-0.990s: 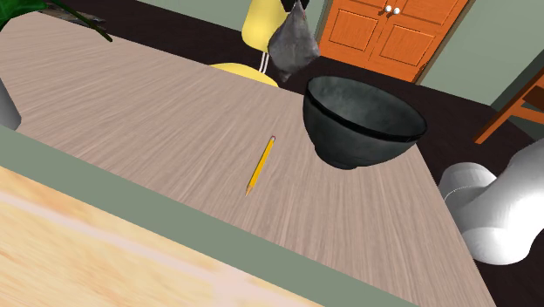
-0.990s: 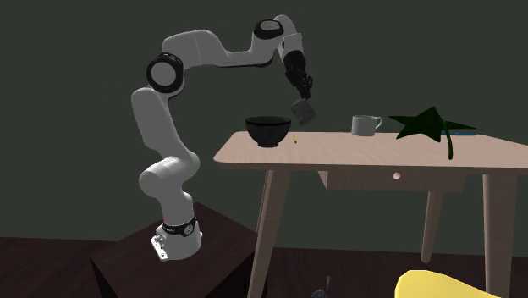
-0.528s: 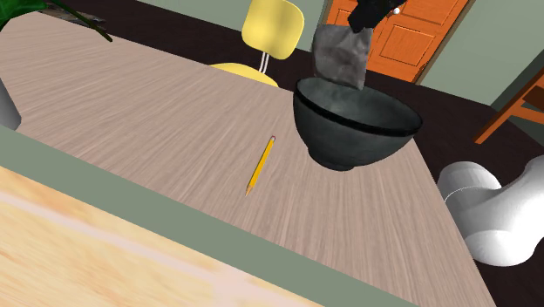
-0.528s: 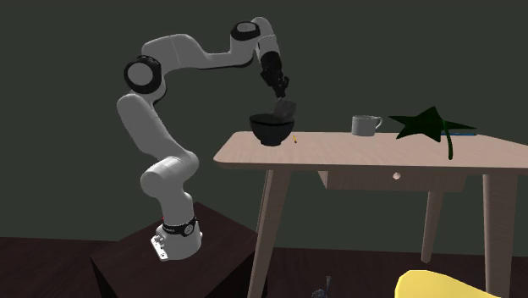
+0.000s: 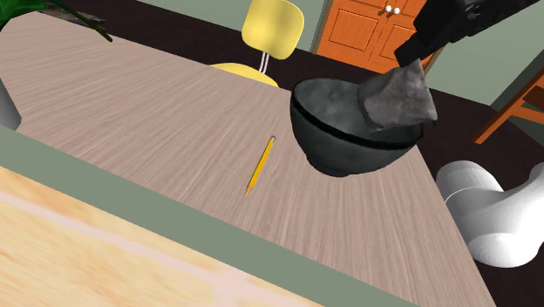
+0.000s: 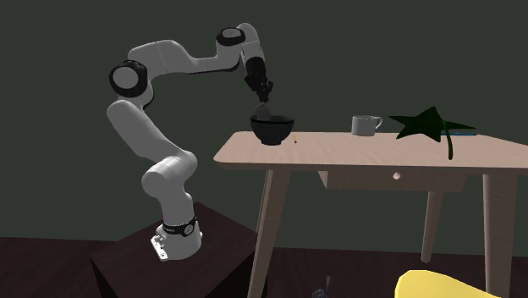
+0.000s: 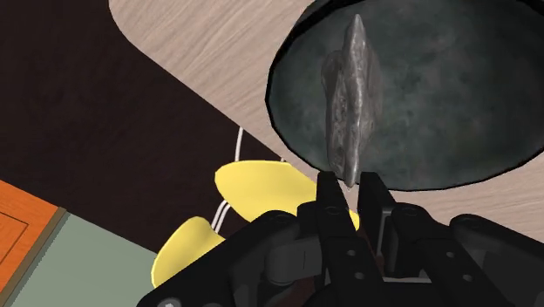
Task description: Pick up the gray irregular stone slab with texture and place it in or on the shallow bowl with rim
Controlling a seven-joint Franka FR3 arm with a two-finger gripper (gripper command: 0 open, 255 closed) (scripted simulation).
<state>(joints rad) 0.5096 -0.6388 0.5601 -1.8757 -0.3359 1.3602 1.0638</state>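
The dark, deep-looking bowl (image 5: 336, 144) stands near the table's end by the arm. My gripper (image 5: 415, 64) is shut on the grey rough stone slab (image 5: 399, 96), which hangs over the bowl's rim on the shoulder view's right. Looking along the gripper, the slab (image 7: 350, 100) stands edge-on between the fingers (image 7: 329, 199), over the bowl's inside (image 7: 453, 78). From the second exterior view the gripper (image 6: 264, 102) points down with the slab (image 6: 264, 113) just above the bowl (image 6: 272, 131).
A yellow pencil (image 5: 260, 164) lies on the wooden table (image 5: 157, 122) beside the bowl. A mug (image 6: 365, 125) and a dark green plant (image 6: 427, 125) stand farther along. A yellow chair (image 5: 270, 30) and orange doors (image 5: 366, 30) lie beyond the table.
The gripper has carried the slab from beyond the bowl's far side to over the bowl, moving toward the shoulder view's right and lower. The bowl has shifted slightly.
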